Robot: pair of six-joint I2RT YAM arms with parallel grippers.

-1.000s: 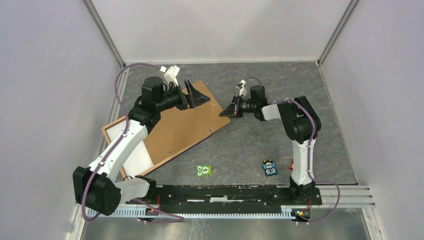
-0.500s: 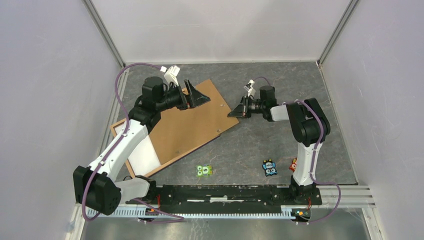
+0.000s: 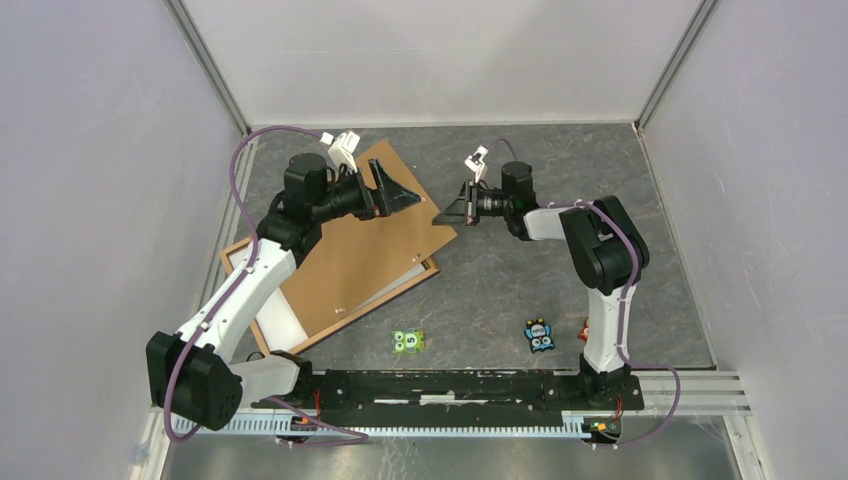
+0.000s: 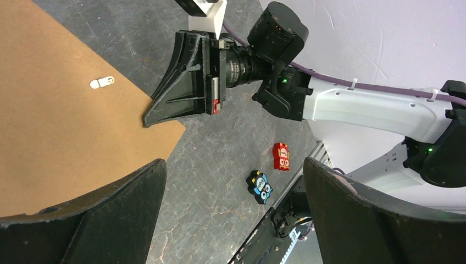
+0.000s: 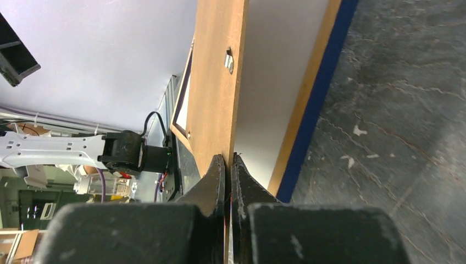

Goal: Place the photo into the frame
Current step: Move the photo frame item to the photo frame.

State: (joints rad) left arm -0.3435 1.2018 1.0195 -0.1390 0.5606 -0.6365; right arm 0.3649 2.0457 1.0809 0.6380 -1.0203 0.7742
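Broadest of all: the grey, stone-patterned table (image 3: 520,280).

Flat on its left half: the frame (image 3: 428,266), light wood back up. Dark blue front edge visible along the table in the right wrist view.

Above the frame: a plain brown backing board (image 3: 350,250), tilted, its right-hand edge lifted clear of the rails.

Inside the rails: the photo (image 3: 283,316), white back up. Mostly hidden under the board, bare only at the near left corner and in a strip along the front right rail.

Over the board's far corner: the left gripper (image 3: 398,190), fingers spread wide, holding nothing, not touching the board.

At the board's right corner: the right gripper (image 5: 228,157), fingers pinched together on the thin edge of the board.

Near the arm bases, well apart from the frame, three small toy blocks:
- green toy (image 3: 408,341), marked with what reads like a 5
- blue toy (image 3: 540,336), big white eyes, any lettering too small to tell
- red toy (image 4: 281,157), likewise unreadable

Smallest: a silver metal tab (image 4: 102,82) on the board, close to the gripped corner.
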